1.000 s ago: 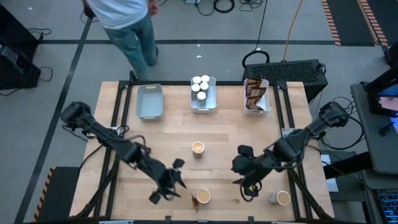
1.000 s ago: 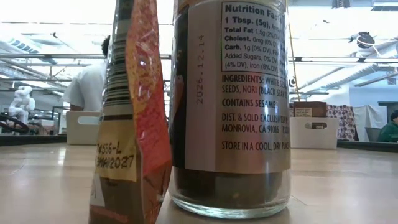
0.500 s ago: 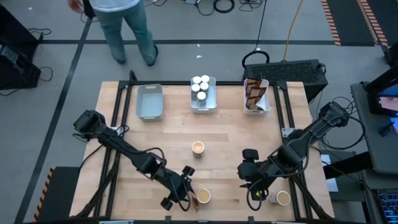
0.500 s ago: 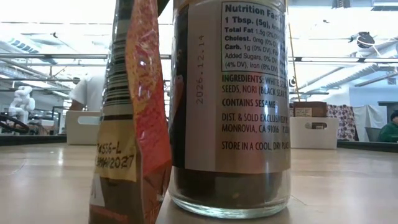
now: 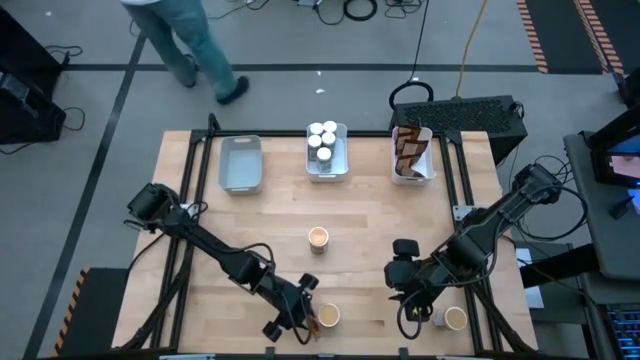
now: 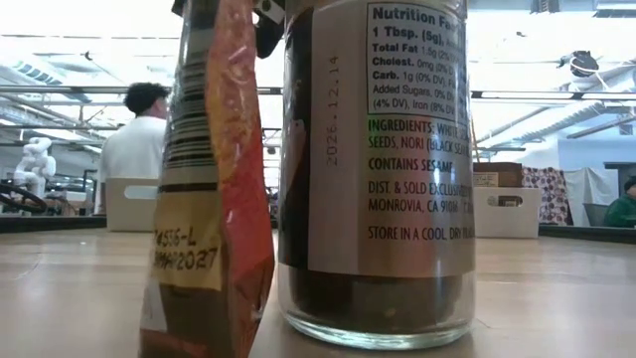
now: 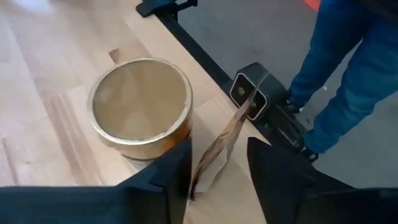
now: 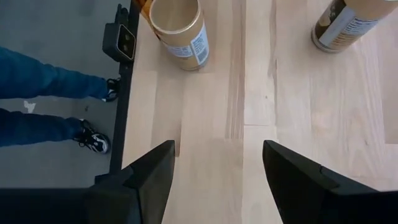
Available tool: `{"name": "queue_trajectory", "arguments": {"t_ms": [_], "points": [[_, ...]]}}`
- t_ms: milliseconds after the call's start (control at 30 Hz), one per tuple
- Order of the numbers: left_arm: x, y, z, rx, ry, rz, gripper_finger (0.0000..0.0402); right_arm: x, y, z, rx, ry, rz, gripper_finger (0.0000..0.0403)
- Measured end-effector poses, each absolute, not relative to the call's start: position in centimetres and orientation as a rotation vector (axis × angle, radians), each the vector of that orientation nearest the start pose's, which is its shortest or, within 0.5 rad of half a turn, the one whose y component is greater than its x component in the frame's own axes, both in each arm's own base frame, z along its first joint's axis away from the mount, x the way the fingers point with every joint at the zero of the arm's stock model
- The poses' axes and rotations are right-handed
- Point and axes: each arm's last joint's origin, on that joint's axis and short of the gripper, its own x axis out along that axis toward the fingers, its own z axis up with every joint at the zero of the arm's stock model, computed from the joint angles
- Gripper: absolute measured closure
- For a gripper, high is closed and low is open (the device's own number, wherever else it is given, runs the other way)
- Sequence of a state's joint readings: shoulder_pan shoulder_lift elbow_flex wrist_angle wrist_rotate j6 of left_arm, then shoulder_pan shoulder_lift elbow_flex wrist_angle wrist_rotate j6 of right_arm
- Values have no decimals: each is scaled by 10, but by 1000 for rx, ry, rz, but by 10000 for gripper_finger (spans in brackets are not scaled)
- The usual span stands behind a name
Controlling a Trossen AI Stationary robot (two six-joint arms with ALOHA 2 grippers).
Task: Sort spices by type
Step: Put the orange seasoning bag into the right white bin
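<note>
At the near edge, the left gripper [image 5: 308, 320] hangs over the one loose pouch [image 7: 219, 146]. Its fingers [image 7: 174, 168] are spread to either side of the pouch's upright top edge and are not yet pressing it. We judge the pouch light and soft. It is crinkled film that will buckle, so we would pinch it flat across the sealed top.

The tub [image 7: 140, 109] touching it or just beside it is another matter. The low view shows glass walls and a paper label, so we expect it to be rigid, heavier and smooth. It is best taken around the body below the lid.

The right gripper [image 8: 214, 186] sits to the right along the same near edge, with its fingers wide apart over bare wood.

Loose tubs number three:
- the one by the pouch
- the near-right tub [image 5: 455, 318]
- the centre tub [image 5: 318, 237], farther in

At the far edge stand three trays:
- the grey tray [image 5: 240, 180]
- the middle tray [image 5: 341, 160], holding four white-capped jars [image 5: 321, 134] and perhaps a fifth
- the right tray [image 5: 427, 160], holding brown pouches too overlapped to count
</note>
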State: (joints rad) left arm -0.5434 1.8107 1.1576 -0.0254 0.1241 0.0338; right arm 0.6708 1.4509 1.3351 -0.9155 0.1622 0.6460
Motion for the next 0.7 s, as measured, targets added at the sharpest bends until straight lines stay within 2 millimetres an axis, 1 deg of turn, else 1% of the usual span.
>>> {"name": "queue_trajectory", "arguments": {"t_ms": [200,333,367,433,533,633,700], "points": [[331,-204,198,174,674,-659,318,229,175,314,150,1031,113,177],[331,-203,198,147,680,-716,384,229,174,314,150,1030,111,177],[330,-203,199,131,680,-731,392,229,174,314,150,1030,111,177],[331,-201,202,86,690,-736,393,229,174,314,150,1030,111,177],[332,-200,215,42,671,-742,397,229,175,314,159,1028,109,177],[332,-197,238,26,604,-742,397,230,175,315,169,1016,113,177],[331,-192,254,-1,578,-719,398,229,174,318,175,1006,116,177]]}}
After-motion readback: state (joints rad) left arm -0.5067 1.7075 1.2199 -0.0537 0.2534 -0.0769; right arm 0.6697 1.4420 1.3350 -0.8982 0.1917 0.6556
